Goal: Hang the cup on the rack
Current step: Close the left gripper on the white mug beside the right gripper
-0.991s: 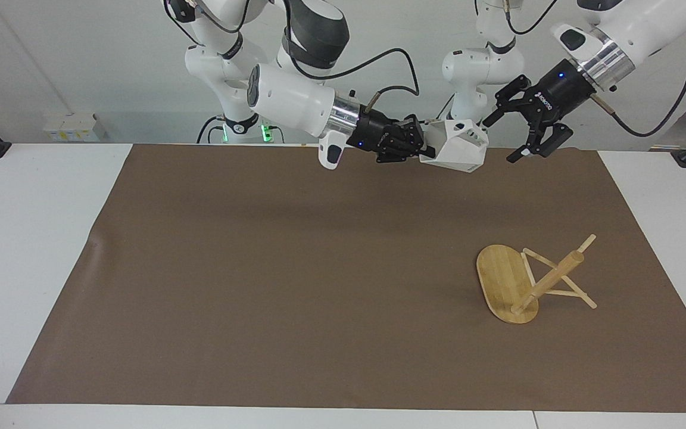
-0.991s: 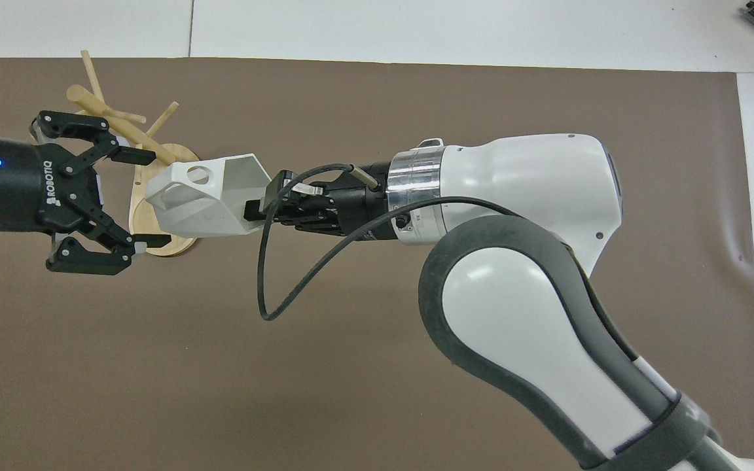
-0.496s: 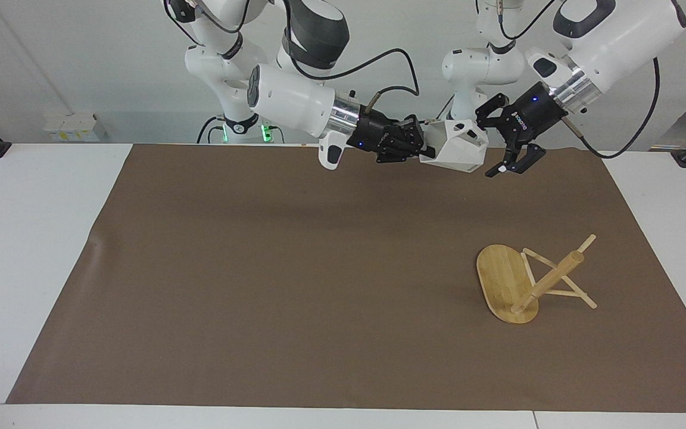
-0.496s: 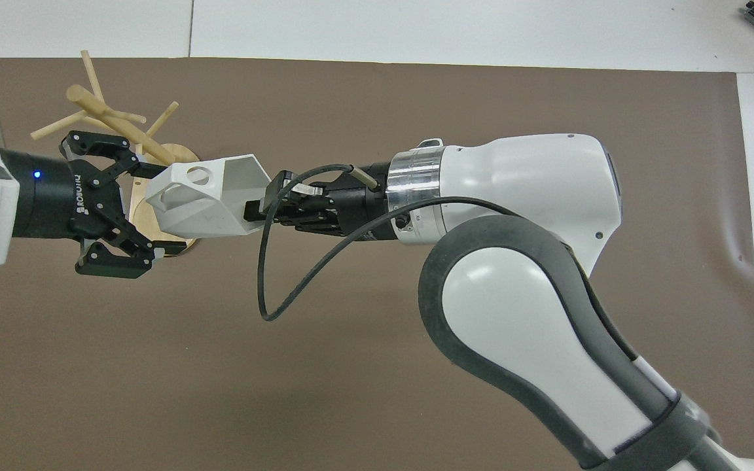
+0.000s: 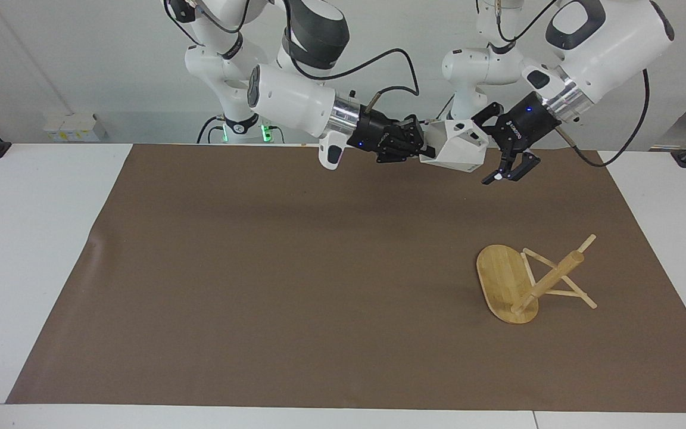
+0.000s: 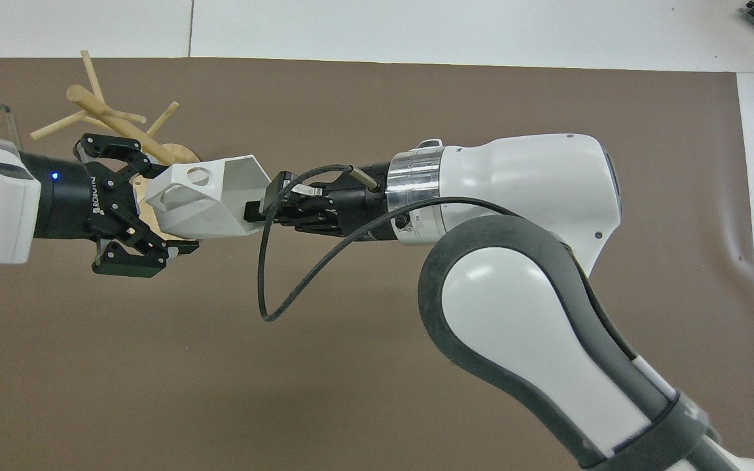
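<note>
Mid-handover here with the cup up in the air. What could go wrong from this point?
1. The right gripper holds the cup in mid-air; the left gripper is open around its other end. If the right one lets go before the left one closes, the cup may fall.
2. The rack stands upright on the brown mat, so its pegs look usable.

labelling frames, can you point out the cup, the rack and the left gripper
cup [image 5: 457,150], facing view, on its white faceted side wall
rack [image 5: 501,280], facing view, on the bare oval base
left gripper [image 6: 161,208], overhead view, midway between its open fingertips, at the cup's end
</note>
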You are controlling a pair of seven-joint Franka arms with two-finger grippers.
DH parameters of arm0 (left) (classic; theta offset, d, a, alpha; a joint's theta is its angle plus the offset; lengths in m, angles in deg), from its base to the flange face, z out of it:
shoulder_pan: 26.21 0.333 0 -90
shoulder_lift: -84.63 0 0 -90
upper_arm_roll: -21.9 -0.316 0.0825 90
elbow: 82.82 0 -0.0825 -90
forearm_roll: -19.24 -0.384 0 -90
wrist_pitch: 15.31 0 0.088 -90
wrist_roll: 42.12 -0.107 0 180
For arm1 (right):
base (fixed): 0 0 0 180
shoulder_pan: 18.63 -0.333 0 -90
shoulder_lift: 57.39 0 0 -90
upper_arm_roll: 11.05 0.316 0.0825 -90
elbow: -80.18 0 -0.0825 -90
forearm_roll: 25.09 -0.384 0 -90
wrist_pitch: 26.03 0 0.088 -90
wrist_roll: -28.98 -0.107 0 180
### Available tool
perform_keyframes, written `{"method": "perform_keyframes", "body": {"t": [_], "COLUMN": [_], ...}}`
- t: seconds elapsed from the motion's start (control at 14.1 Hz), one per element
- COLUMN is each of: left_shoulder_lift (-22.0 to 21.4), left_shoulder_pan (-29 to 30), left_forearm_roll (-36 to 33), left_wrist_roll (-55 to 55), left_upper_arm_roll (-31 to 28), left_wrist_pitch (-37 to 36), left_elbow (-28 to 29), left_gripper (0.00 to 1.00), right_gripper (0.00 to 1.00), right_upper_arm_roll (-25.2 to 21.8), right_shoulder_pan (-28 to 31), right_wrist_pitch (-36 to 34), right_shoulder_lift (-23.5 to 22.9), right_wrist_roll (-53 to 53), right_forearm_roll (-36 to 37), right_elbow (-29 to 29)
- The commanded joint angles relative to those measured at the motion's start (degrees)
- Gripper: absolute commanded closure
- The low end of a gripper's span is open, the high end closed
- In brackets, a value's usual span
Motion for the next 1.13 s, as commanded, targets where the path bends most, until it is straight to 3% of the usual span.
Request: {"method": "perform_keyframes", "body": {"t": [0.0, 0.35, 0.42, 0.5, 1.06], "left_shoulder_lift": [-1.1, -1.2, -1.2, -1.5, -1.4], "left_shoulder_pan": [-0.7, -1.1, -1.2, -1.1, -0.9], "left_forearm_roll": [1.9, 4.0, 4.1, 4.8, 4.9], "left_wrist_roll": [0.6, 0.2, -0.1, 0.2, 0.4], "left_upper_arm_roll": [-0.1, -0.1, -0.1, -0.1, -0.2], "left_wrist_pitch": [1.4, 1.4, 1.1, 1.0, 1.3], "left_elbow": [1.3, 1.3, 1.2, 1.5, 1.5], "left_gripper": [0.0, 0.0, 0.78, 1.0, 1.0], "right_gripper": [1.0, 1.0, 1.0, 1.0, 1.0], "right_upper_arm_roll": [0.5, 0.6, 0.6, 0.6, 0.5], "right_shoulder_pan": [0.5, 0.5, 0.5, 0.5, 0.6], "right_wrist_pitch": [-0.6, -0.6, -0.6, -0.6, -0.7], "right_shoulder_lift": [0.0, 0.0, 0.0, 0.0, 0.1], "right_wrist_roll": [-0.2, -0.2, -0.2, -0.2, -0.1], "right_forearm_roll": [-0.6, -0.6, -0.6, -0.6, -0.6], "right_elbow": [0.2, 0.2, 0.2, 0.2, 0.5]}}
